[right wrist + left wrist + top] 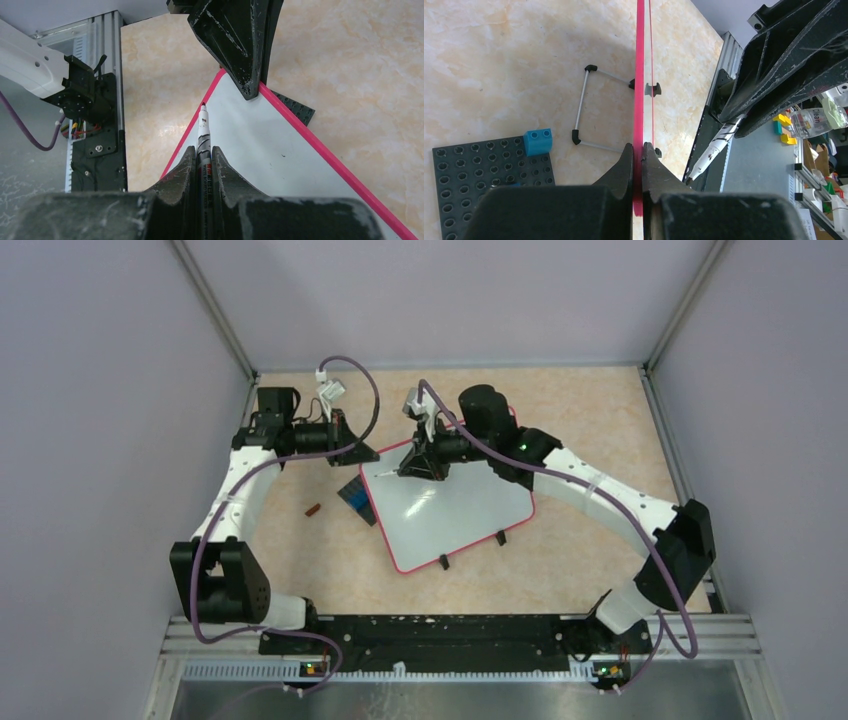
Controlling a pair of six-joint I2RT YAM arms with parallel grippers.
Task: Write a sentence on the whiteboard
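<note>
The whiteboard (460, 515) lay midway on the table (600, 420), feet (443, 562) toward the arm bases. At its far left corner the left gripper (638, 146) was clamped on the red frame (640, 75), partly hiding that corner from above. The right gripper (202, 149) pinched a marker (203, 125) over the whiteboard; tip contact was indiscernible.

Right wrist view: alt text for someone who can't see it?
The right gripper is shut on a marker, tip aimed at a corner of the blank whiteboard. The left gripper clamps its pink frame.
</note>
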